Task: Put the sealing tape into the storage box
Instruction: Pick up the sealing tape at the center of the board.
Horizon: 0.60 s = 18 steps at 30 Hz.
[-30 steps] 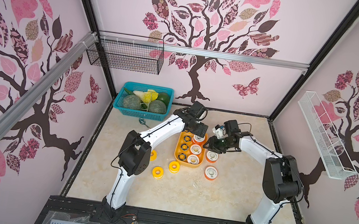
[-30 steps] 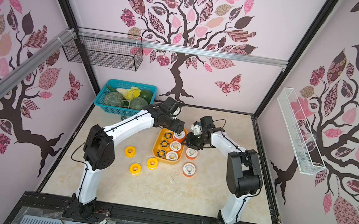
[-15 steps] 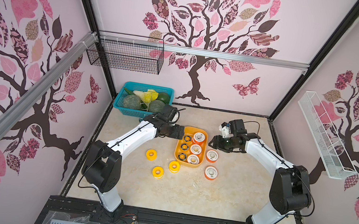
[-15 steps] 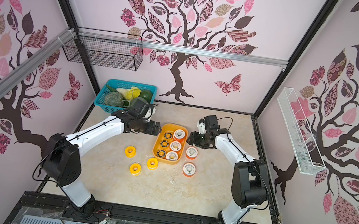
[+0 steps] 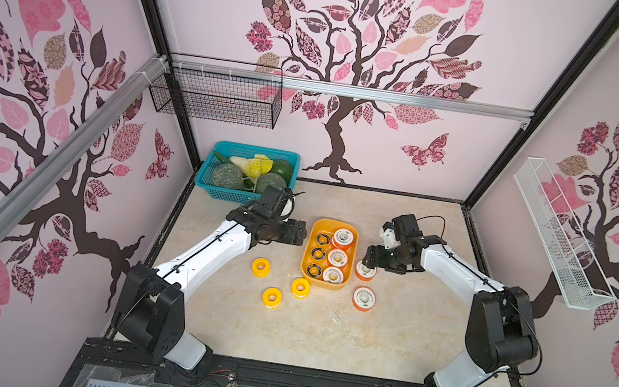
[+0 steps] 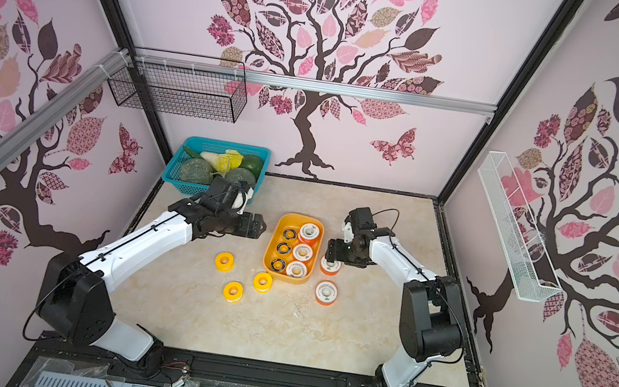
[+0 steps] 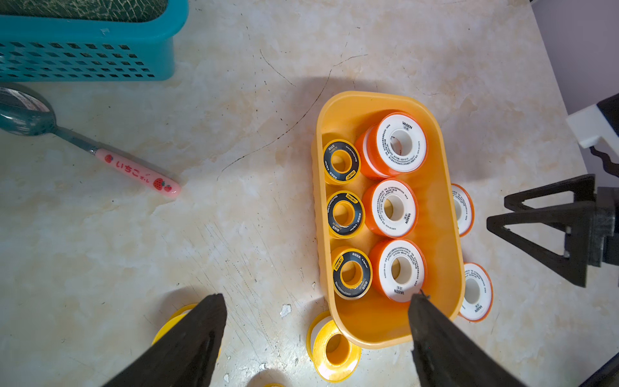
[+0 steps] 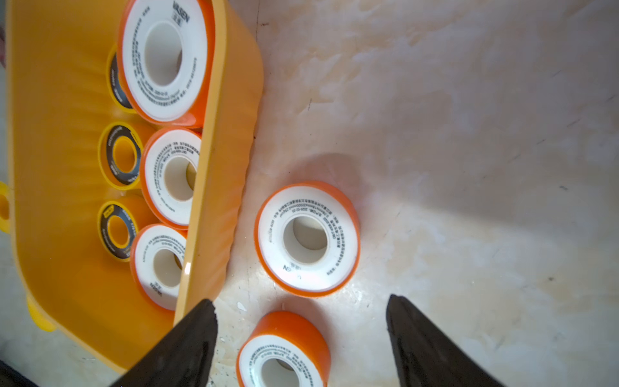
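Orange sealing tape (image 8: 306, 239) lies on the worktop (image 8: 435, 134) just ahead of the right jaws, apart and empty; left jaws likewise apart. Descending, one tip may snag the storage box (image 8: 227, 150) wall alongside, shoving it.

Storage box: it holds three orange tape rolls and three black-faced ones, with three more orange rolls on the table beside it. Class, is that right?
No. Beside the storage box only two orange rolls lie on the table, a far roll and a near roll, in both top views. The box holds four orange rolls, not three, as two are stacked at the far end.
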Each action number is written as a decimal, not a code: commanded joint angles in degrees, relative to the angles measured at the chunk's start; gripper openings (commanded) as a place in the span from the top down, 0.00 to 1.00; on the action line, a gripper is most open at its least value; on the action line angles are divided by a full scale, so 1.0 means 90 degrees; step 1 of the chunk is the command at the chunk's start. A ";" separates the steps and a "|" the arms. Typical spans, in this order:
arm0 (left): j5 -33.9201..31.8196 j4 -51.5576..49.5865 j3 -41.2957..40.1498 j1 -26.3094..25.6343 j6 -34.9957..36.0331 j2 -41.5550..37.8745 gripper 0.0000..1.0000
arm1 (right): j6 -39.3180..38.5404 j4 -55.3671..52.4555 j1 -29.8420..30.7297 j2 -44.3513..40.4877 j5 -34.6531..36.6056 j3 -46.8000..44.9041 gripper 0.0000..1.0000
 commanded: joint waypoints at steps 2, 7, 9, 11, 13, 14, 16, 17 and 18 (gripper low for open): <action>0.0037 0.0175 -0.0045 0.0039 0.0052 -0.0024 0.09 | -0.0193 -0.0230 0.0273 0.0072 0.0688 0.0231 0.10; 0.0067 0.0184 -0.0061 0.0054 0.0042 -0.0021 0.09 | -0.0234 -0.0264 0.0433 0.0308 0.0716 0.0326 0.09; 0.0081 0.0159 -0.0045 0.0059 0.0044 -0.0001 0.09 | -0.0215 -0.0280 0.0490 0.0415 0.0742 0.0389 0.09; 0.0070 0.0175 -0.0063 0.0058 0.0049 0.0007 0.09 | -0.0205 -0.0316 0.0545 0.0523 0.0831 0.0458 0.09; 0.0069 0.0173 -0.0060 0.0060 0.0049 0.0008 0.09 | -0.0191 -0.0369 0.0597 0.0639 0.0952 0.0550 0.09; 0.0069 0.0173 -0.0060 0.0062 0.0049 0.0013 0.09 | -0.0184 -0.0397 0.0616 0.0699 0.1007 0.0583 0.09; 0.0071 0.0166 -0.0055 0.0064 0.0049 0.0026 0.09 | -0.0171 -0.0391 0.0643 0.0777 0.1051 0.0634 0.09; 0.0069 0.0174 -0.0050 0.0070 0.0044 0.0038 0.10 | -0.0157 -0.0399 0.0647 0.0826 0.1064 0.0663 0.09; 0.0075 0.0156 -0.0053 0.0070 0.0042 0.0047 0.09 | -0.0156 -0.0407 0.0659 0.0875 0.1046 0.0702 0.09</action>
